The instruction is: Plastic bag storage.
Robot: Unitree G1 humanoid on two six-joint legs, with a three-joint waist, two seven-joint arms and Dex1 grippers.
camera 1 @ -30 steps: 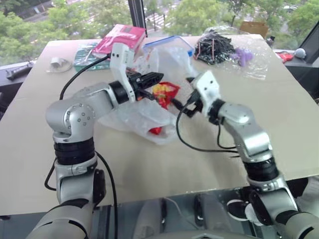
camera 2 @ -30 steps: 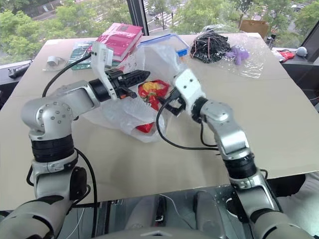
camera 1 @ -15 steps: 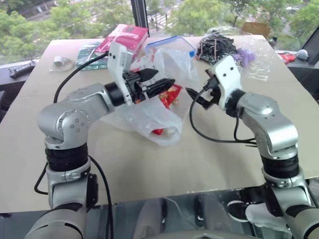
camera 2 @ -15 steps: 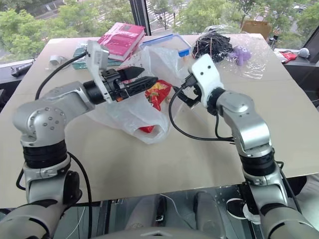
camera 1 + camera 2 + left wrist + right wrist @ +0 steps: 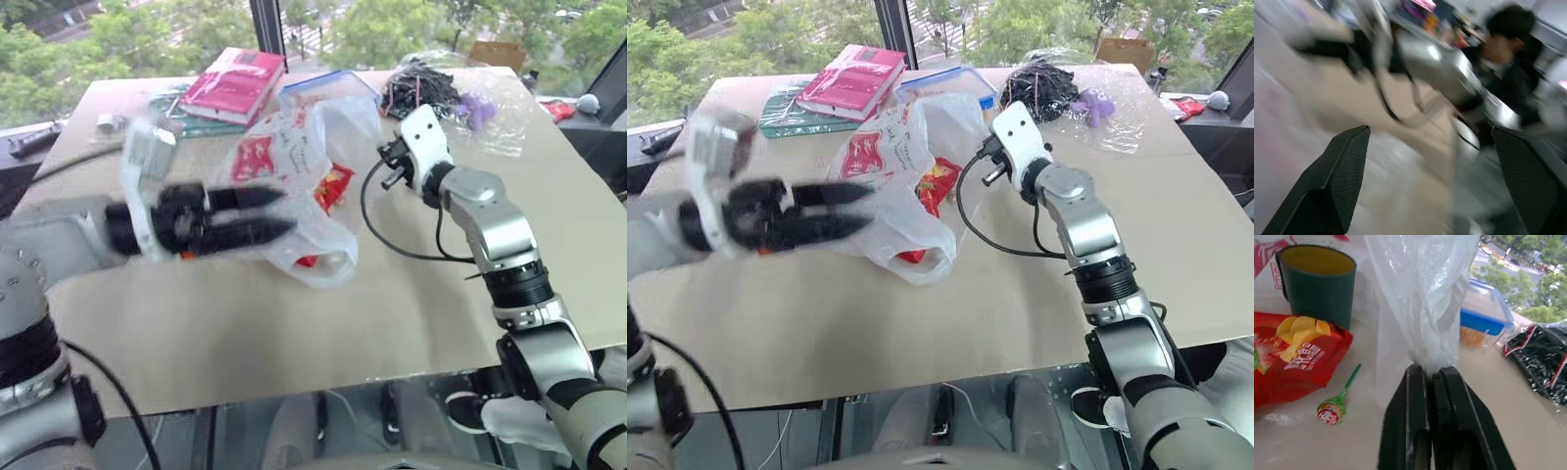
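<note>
Item: plastic bag (image 5: 294,186), mid-table, snack packet (image 5: 1293,357) and mug (image 5: 1315,284) inside. Your right gripper (image 5: 1432,374), at 3 o'clock of the bag, has just snapped shut on a gathered fold. Your left gripper (image 5: 250,215), at 9 o'clock, has let go, jaws wide, pulling away. The handover looks done; storage continues with both hands.
</note>
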